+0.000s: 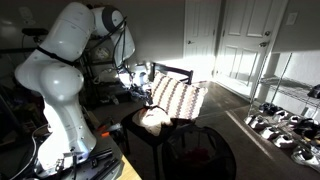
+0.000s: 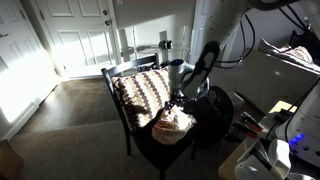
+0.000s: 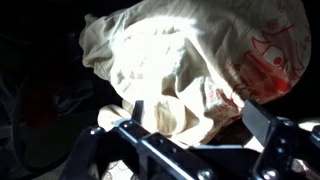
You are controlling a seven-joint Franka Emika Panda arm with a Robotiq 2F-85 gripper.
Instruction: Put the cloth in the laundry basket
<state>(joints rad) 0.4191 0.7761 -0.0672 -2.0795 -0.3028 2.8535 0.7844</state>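
A cream cloth with a red print lies crumpled on the seat of a dark chair; it shows in both exterior views. My gripper hangs just above it, open, with its two fingers spread on either side of the cloth's near edge. I cannot tell whether the fingers touch the cloth. In an exterior view the gripper sits right over the cloth. The dark round laundry basket stands on the floor beside the chair.
A striped cushion leans on the chair back. A wire rack with shoes stands by a wall. Doors are behind. Equipment and cables crowd the robot base.
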